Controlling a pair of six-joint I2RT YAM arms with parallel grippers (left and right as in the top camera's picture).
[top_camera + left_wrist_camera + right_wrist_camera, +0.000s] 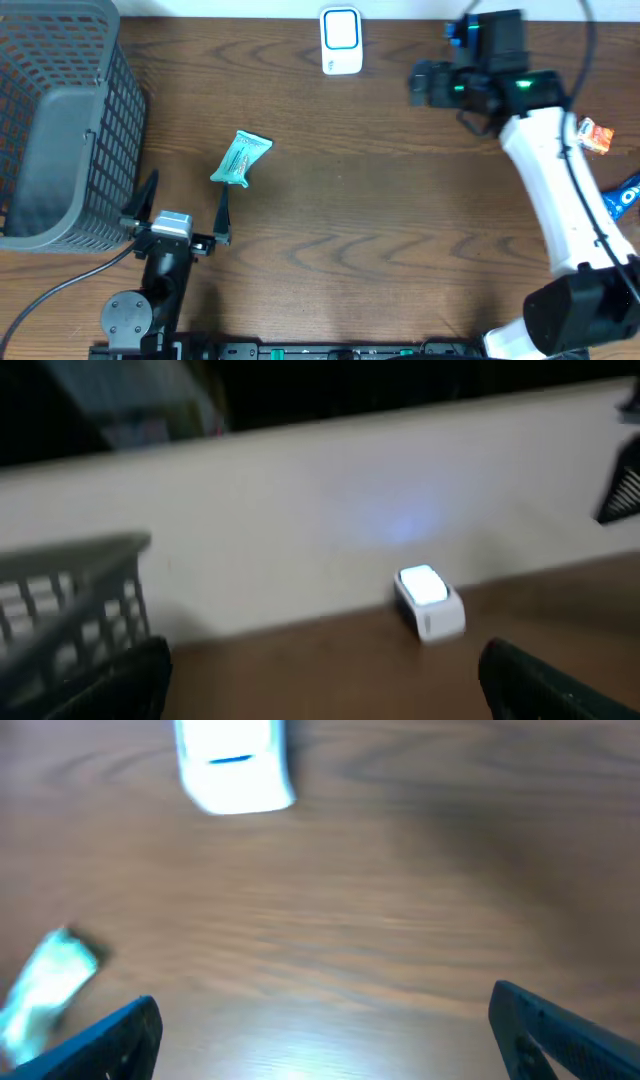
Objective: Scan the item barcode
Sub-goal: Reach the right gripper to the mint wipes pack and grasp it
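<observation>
One gray mesh basket [60, 130] stands just off the outer finger of the left gripper [188, 190]. That gripper's jaws are spread wide and hold nothing. One teal snack packet [242, 158], the item to scan, lies flat on the wooden table [380, 220] just beyond the tip of the left gripper's inner finger, apart from it. One white barcode scanner [341, 40] sits at the table's far edge, well ahead of the left gripper and near the right gripper [420, 82], which is turned toward it. The right gripper's jaws are also wide apart and empty. Two small items lie past the right arm at the table's edge: an orange packet [597, 135] and a blue-and-white wrapper [625, 195].

Only the overhead view takes in both arms, the two edge items and the whole basket. The left wrist view, blurred, adds the scanner's lit face against a pale wall and a corner of the basket, but not the packet. The right wrist view, also blurred, shows the scanner ahead and the packet beside its left fingertip.
</observation>
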